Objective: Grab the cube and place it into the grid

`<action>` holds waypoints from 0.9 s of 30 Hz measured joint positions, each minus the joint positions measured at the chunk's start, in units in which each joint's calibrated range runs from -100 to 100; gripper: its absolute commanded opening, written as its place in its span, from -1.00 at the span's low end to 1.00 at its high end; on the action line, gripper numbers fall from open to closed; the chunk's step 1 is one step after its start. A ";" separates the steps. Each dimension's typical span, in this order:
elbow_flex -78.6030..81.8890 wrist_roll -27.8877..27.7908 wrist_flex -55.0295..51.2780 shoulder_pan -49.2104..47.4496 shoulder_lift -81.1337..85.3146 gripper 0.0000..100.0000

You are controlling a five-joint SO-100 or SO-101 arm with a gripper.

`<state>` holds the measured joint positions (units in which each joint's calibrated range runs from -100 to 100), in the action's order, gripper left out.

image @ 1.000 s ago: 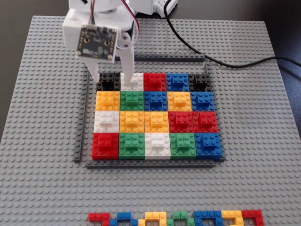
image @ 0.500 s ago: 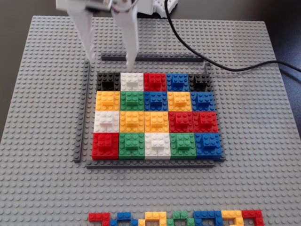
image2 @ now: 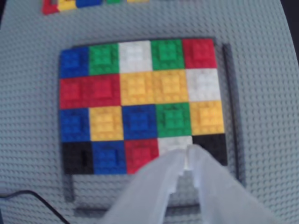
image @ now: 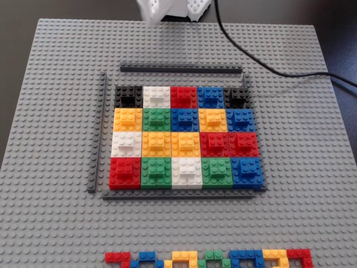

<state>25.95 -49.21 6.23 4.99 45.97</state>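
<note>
The grid (image: 184, 137) is a five-by-four array of coloured blocks framed by thin dark grey strips, and every cell holds a block. Two black cubes sit in its far row in the fixed view, one in the left corner (image: 128, 97) and one in the right corner (image: 235, 96). In the wrist view they are in the near row, at the right (image2: 212, 147) and the left (image2: 77, 156) of the grid (image2: 140, 102). My white gripper (image2: 188, 151) hangs above the near row with its tips together and nothing between them. Only part of it (image: 152, 18) shows at the top of the fixed view.
The big light grey studded baseplate (image: 50, 223) carries everything. A line of small flat coloured bricks (image: 212, 258) lies along its near edge in the fixed view. A black cable (image: 251, 56) runs across the far right corner.
</note>
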 measured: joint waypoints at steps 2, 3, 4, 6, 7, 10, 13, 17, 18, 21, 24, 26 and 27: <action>0.00 1.03 0.00 -0.95 3.31 -1.00; 0.00 1.51 0.00 -1.60 5.00 -1.00; 0.44 1.90 0.05 -2.33 6.70 -1.00; 1.94 2.59 0.78 -4.08 10.18 -1.00; 3.09 2.78 1.42 -4.37 11.96 -1.00; 7.15 3.47 3.96 -4.74 17.05 -1.00; 11.12 4.20 6.11 -5.10 21.29 -1.00; 19.24 4.20 9.23 -4.89 27.48 -1.00; 21.62 4.25 9.87 -4.81 29.09 -1.00; 28.60 4.44 11.04 -4.96 32.91 -1.00; 34.77 4.98 11.48 -5.03 36.90 -1.00; 38.31 5.27 11.48 -5.03 39.69 -1.00; 39.89 5.37 11.48 -5.03 41.05 -1.00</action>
<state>65.84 -43.83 17.70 -0.04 87.02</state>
